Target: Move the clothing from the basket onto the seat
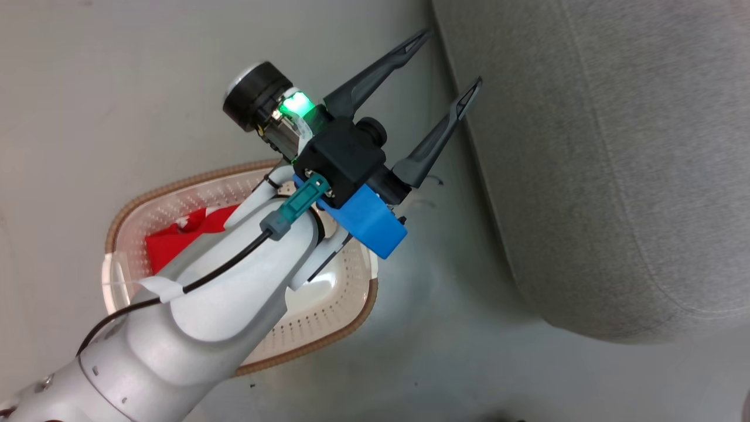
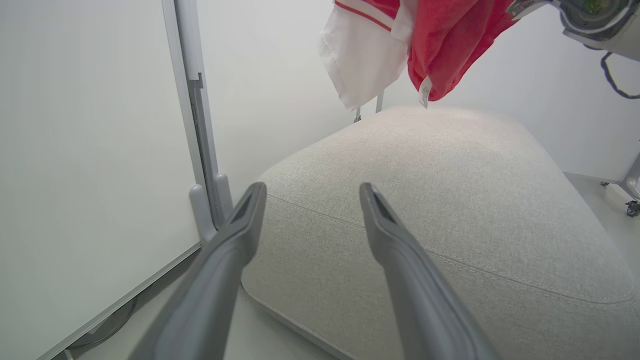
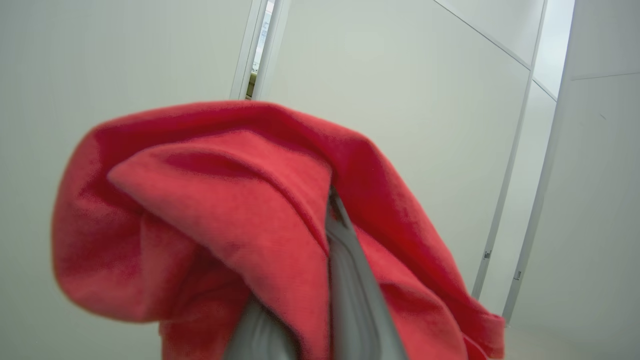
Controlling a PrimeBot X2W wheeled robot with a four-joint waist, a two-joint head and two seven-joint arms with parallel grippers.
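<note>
While the left gripper (image 1: pixel 453 55) (image 2: pixel 312 186) holds its long, tapered dark fingers (image 2: pixel 235 240) spread apart with nothing between them, it points toward the seat (image 1: pixel 615 176) (image 2: pixel 450 210), its glossy pale forearm (image 1: pixel 222 293) crossing over the basket (image 1: pixel 351 319). That basket, an oval of perforated cream plastic with a brown woven-look rim, stands on the smooth pale floor (image 1: pixel 117 88) just beside the seat's rounded edge, and one crumpled red garment (image 1: pixel 176 240) lies inside it. The seat is a broad cushion of light grey woven fabric with stitched seams and soft corners. Above the seat's far end hangs a second garment (image 2: pixel 445 45) (image 3: pixel 225 215), fleecy red with a white panel and a small label. The right gripper (image 3: pixel 327 210) is clenched on it, thick folds draping over its fingers. Beyond the seat stand plain white wall panels (image 2: pixel 100 125).
</note>
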